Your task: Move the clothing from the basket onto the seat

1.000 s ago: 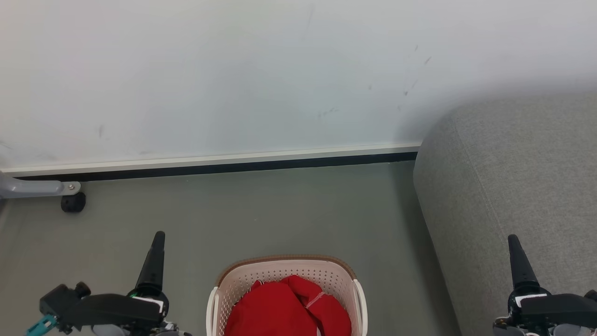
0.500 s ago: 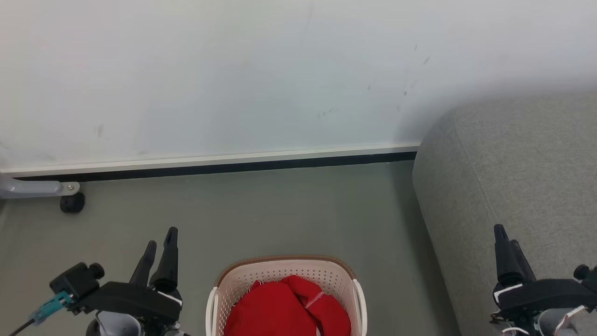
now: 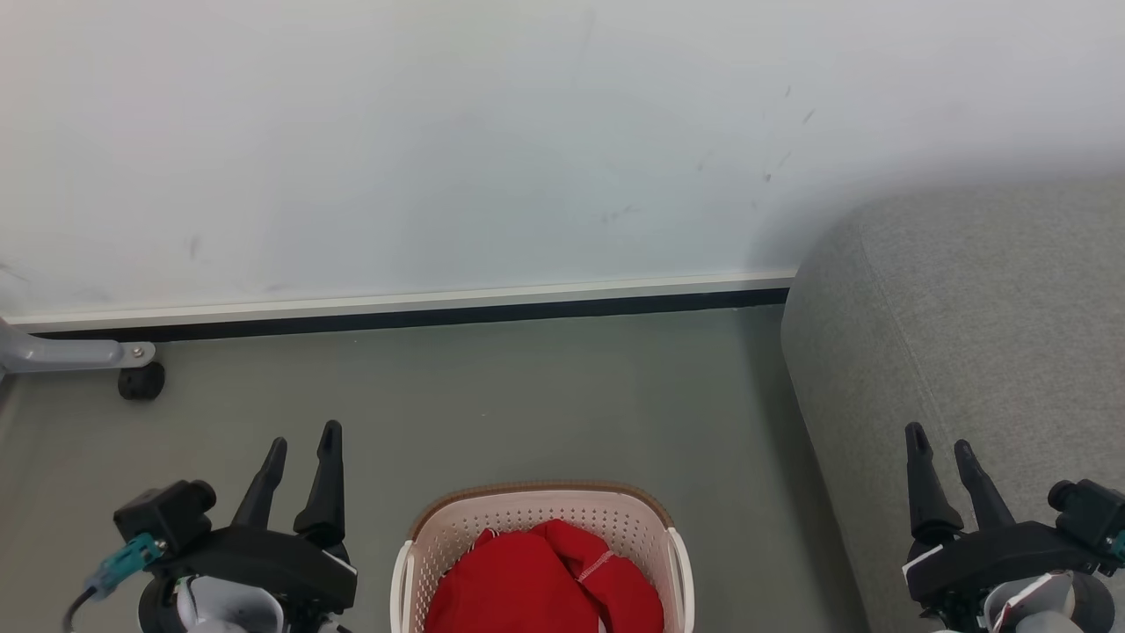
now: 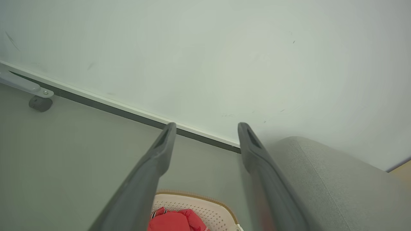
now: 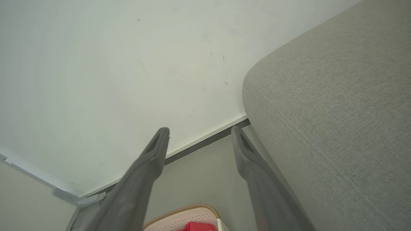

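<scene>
1. Head view: we see the clothing [image 3: 536, 576] heaped red in the basket [image 3: 540, 490], which stands on the floor [image 3: 527, 396] near the seat [image 3: 967, 334], to its left.
2. Our left gripper [image 3: 304, 435] hangs left of the basket, jaws spread, holding nothing.
3. Our right gripper [image 3: 939, 437] hangs before the seat's side, jaws spread too, holding nothing.
4. We judge the task not begun: all the clothing we see lies in the basket, and none is on the part of the seat in view.
5. Left to do, by our reckoning: reach down into the basket, pinch the clothing, lift it out, carry it right onto the seat, and repeat until the basket is bare.
</scene>
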You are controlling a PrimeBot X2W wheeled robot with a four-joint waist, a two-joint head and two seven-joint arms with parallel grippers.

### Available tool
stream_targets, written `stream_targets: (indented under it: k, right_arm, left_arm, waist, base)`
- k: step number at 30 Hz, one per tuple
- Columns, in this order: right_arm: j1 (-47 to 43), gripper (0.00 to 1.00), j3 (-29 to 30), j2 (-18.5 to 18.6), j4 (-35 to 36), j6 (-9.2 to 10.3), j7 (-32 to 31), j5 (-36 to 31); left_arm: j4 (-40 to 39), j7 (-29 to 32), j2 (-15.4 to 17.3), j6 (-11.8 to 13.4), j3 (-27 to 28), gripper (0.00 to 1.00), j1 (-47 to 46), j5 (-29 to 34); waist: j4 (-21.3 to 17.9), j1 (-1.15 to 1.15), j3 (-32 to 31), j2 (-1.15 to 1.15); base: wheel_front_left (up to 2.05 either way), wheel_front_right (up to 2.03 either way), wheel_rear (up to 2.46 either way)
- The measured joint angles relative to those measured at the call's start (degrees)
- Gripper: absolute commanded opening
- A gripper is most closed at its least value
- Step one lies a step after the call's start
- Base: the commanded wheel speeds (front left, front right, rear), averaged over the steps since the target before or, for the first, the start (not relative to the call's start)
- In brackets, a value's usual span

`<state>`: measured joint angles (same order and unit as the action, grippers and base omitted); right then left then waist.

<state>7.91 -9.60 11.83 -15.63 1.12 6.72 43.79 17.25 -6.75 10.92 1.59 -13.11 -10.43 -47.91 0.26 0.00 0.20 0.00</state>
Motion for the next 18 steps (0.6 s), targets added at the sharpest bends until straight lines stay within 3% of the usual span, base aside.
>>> stream_targets:
  k: [18]
  right_arm:
    - [1.0, 1.0, -4.0, 0.8, -1.5, 2.99, 4.0, -13.5]
  left_arm:
    - [0.5, -4.0, 1.2, 3.0, -2.4, 1.0, 0.0, 13.5]
  waist:
    - [-0.3, 0.0, -0.1, 0.0]
  base:
    - [0.0, 0.0, 0.0]
